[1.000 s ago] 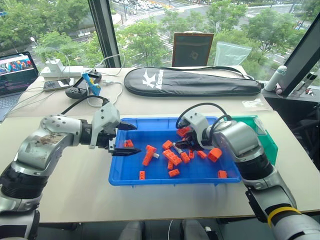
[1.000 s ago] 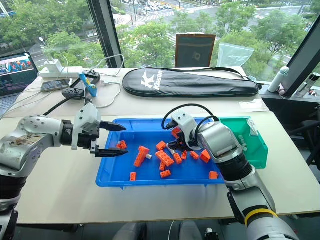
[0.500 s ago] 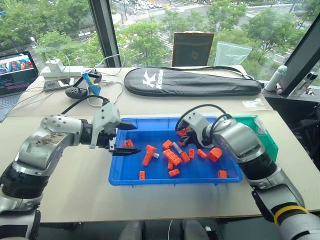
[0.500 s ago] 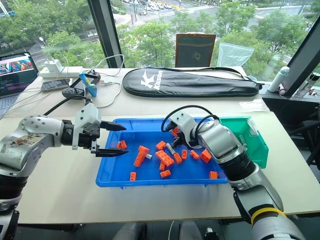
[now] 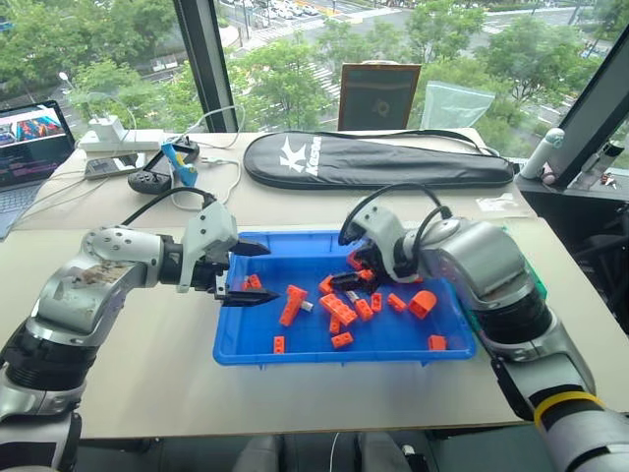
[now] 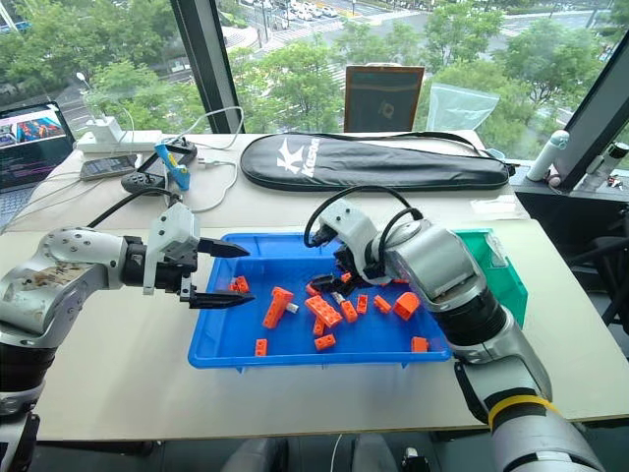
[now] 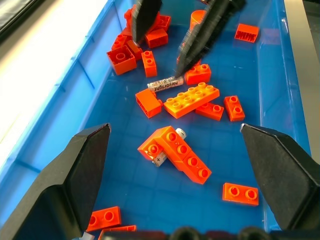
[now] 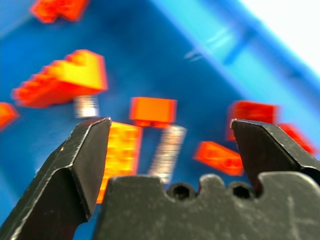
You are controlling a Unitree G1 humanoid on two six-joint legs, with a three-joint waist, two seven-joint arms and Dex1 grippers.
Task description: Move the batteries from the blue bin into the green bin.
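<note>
The blue bin (image 5: 295, 356) lies in the middle of the table, strewn with orange bricks. One battery (image 7: 165, 84) lies bare on its floor among the bricks. A second battery (image 7: 159, 160) is half tucked under an orange brick. My right gripper (image 5: 344, 283) hangs open just above the bare battery (image 8: 167, 152), which sits between its spread fingers and is not touched. Over the bin's left end my left gripper (image 5: 257, 273) hovers open and empty. The green bin (image 6: 503, 275) stands against the blue bin's right side, mostly hidden behind my right arm.
Several orange bricks (image 5: 291, 307) crowd the blue bin's floor around the batteries. A black racket bag (image 5: 373, 159) lies across the back of the table. A laptop (image 5: 29, 138), a power strip (image 5: 118, 146) and cables sit at the back left.
My right gripper has opened wide and lifted a little off the bricks, drawing left toward the bin's middle. The battery stays on the bin floor. The left arm has not moved.
</note>
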